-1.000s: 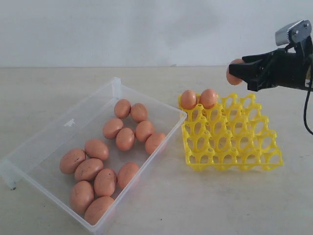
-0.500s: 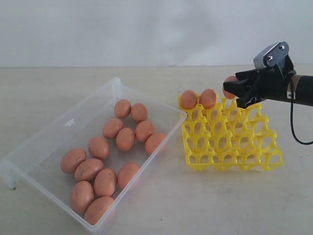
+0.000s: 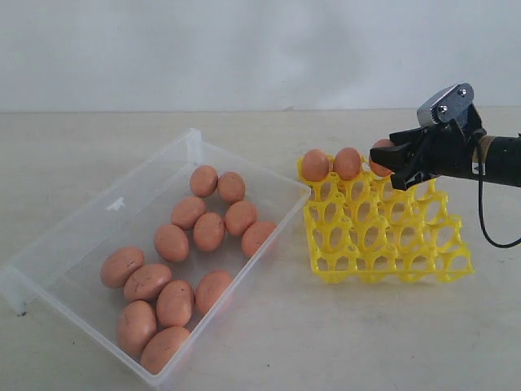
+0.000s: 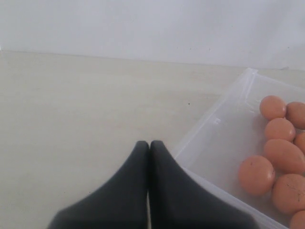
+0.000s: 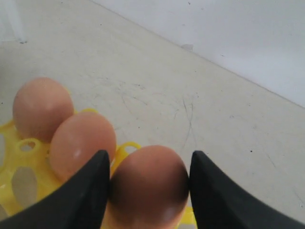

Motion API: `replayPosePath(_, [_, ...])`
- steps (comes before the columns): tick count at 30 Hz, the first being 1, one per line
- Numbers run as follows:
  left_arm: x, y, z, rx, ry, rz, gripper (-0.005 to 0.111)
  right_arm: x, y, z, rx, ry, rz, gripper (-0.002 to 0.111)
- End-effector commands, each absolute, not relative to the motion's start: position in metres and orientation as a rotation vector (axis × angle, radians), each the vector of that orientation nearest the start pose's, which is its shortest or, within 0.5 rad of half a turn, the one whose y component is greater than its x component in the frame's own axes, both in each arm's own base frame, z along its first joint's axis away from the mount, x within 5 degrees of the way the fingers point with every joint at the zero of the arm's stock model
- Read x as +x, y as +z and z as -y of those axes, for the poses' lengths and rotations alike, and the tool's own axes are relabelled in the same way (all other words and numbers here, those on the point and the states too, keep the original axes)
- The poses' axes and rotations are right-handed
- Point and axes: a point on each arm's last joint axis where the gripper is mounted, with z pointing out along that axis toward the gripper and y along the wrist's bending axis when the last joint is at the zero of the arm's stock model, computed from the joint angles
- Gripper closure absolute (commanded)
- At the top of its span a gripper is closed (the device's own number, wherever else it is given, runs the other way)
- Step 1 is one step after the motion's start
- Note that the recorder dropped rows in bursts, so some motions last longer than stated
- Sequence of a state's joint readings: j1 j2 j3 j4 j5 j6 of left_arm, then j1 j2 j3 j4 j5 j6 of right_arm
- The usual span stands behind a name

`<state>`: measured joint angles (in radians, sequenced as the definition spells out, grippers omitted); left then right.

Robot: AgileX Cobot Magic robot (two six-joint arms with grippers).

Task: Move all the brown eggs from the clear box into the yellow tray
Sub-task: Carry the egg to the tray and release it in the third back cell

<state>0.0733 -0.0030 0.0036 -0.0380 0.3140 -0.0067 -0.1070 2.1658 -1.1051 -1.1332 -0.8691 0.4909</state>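
Eggs (image 3: 209,231): thirteen in box (image 3: 114,204), two in tray (image 3: 383,244) (third in claw (image 3: 391,158)).

right gripper (image 3: 396,165): matte black, two blunt wedge fingers | camera housing (image 3: 444,103): silver-grey block at its 1 o'clock, two shiny screws | right arm (image 3: 505,160): black tube, tan band at the wrist | cable (image 3: 482,216): thin black loop at 5 o'clock | left gripper (image 4: 149,147): black tapered fingers

Nothing readable in any of the views: no lettering, labels, brand marks or numbers. Closest thing is a small raised mark (image 3: 116,204) on the long wall of the clear box (image 3: 192,140), left of centre in the exterior view, and it's too small to make out.
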Motion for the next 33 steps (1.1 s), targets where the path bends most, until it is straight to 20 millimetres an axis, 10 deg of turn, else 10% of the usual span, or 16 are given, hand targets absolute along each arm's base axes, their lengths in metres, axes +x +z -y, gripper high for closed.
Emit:
replayPosePath(1, [0.054, 0.186, -0.003, -0.092, 0.008, -1.787, 0.111, 0.413, 0.11, -0.019, -0.755, 0.423, -1.787, 0.108])
replayPosePath(15, [0.054, 0.186, -0.003, -0.092, 0.008, -1.787, 0.111, 0.413, 0.112, -0.019, -0.738, 0.433, -1.777, 0.052])
replayPosePath(33, [0.054, 0.186, -0.003, -0.092, 0.008, -1.787, 0.111, 0.41, 0.152, -0.029, -0.53, 0.746, -1.512, 0.058])
